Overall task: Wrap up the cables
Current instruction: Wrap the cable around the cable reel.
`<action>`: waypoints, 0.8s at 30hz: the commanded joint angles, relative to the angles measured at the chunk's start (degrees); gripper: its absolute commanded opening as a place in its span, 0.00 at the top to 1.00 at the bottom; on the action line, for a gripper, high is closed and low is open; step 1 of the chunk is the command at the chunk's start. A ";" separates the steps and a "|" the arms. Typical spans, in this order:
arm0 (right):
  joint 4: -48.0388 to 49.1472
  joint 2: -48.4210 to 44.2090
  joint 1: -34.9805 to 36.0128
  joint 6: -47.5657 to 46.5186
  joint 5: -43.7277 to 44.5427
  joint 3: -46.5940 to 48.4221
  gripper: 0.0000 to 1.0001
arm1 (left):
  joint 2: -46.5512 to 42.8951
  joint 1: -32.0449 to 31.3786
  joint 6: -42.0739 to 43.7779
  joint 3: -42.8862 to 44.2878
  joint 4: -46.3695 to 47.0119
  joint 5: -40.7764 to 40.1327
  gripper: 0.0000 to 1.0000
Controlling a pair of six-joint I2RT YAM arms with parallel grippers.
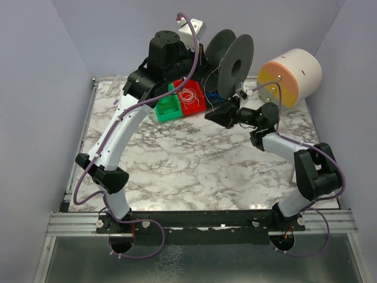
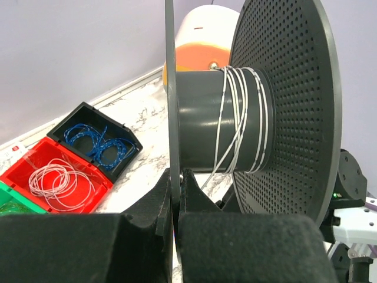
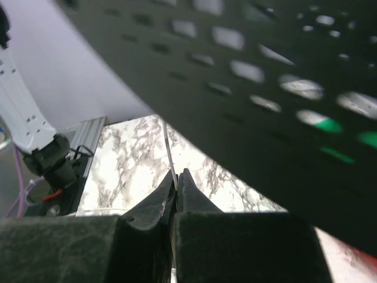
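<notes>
White cable: thin, string-like, loose turns round spool hub; strand drops to R gripper, jaws pinched on it. L gripper jaws clamped on spool flange. White coil in red bin, blue coil in black bin

Left fingers clamped, barely apart; right fingers clamped, tips touching

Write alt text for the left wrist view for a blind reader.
The left gripper is shut on the flange of a dark grey spool whose hub carries turns of whitish cable; a red bin and a black bin hold loose coils.
</notes>
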 commanded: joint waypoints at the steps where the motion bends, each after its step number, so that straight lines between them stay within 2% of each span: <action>1: -13.69 -2.85 -3.40 -1.58 11.11 0.40 0.99 | -1.45 -0.31 0.08 2.77 2.19 2.71 1.00; 5: -19.30 -3.70 -9.07 -0.13 17.28 -0.39 0.99 | -2.64 0.36 1.15 1.48 1.87 4.21 1.00; 13: -39.74 -2.45 -18.95 -0.25 20.46 8.68 0.99 | -5.38 0.38 7.72 -3.85 -0.49 3.87 1.00; 20: -57.56 2.32 -21.65 -2.43 2.28 25.19 0.99 | -7.44 -0.10 15.33 -11.09 -0.85 -5.11 1.00; 24: -63.40 2.11 -21.66 -4.18 -4.92 29.24 1.00 | -8.16 -0.40 18.04 -15.12 -0.16 -8.71 1.00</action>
